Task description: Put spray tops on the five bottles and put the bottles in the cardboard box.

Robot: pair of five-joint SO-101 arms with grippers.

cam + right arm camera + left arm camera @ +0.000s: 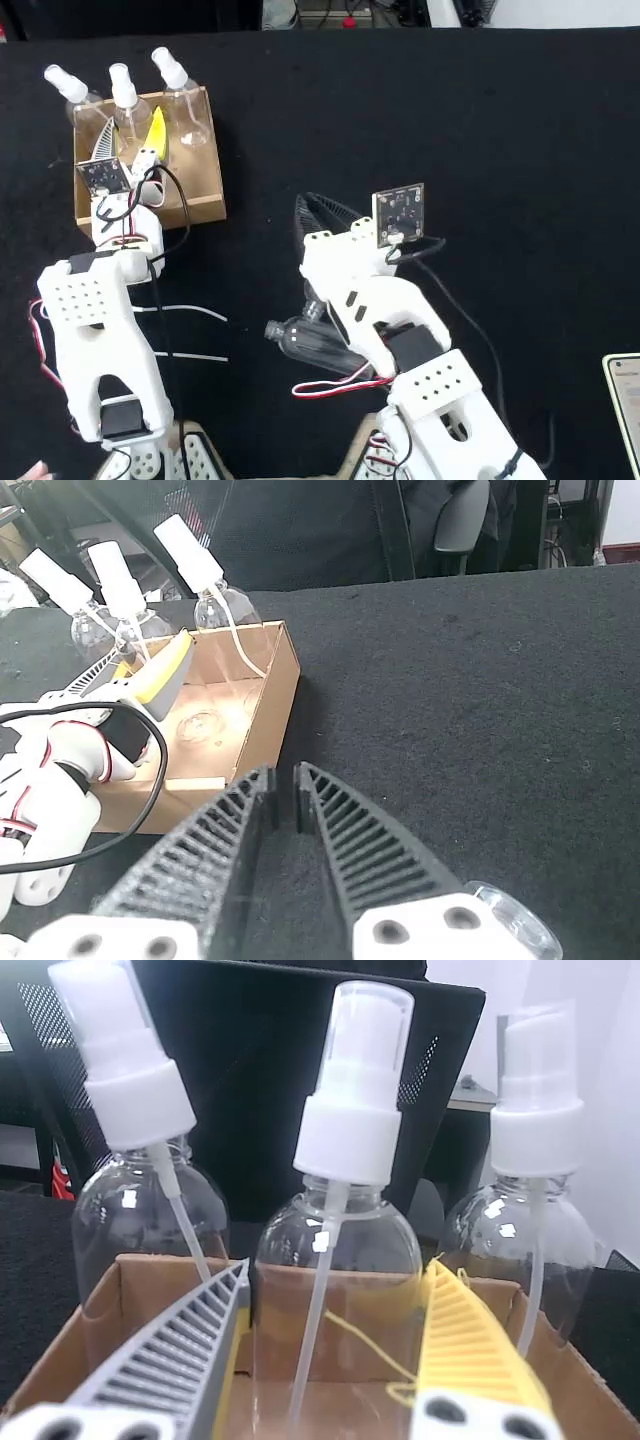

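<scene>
Three clear bottles with white spray tops (128, 105) (340, 1220) (120, 590) stand along the far side of the cardboard box (205, 195) (275, 715). My left gripper (130, 128) (338, 1270) hangs open over the box, its grey and yellow fingers either side of the middle bottle and not closed on it. A fourth clear bottle (310, 343) (510, 920) with no top lies on the black table under my right arm. My right gripper (305, 205) (283, 785) is shut on nothing, just right of the box.
Thin white strips (190, 312) lie on the table beside the left arm. A light flat object (625, 395) sits at the right edge. The black tabletop (500, 130) to the right of the box is open room.
</scene>
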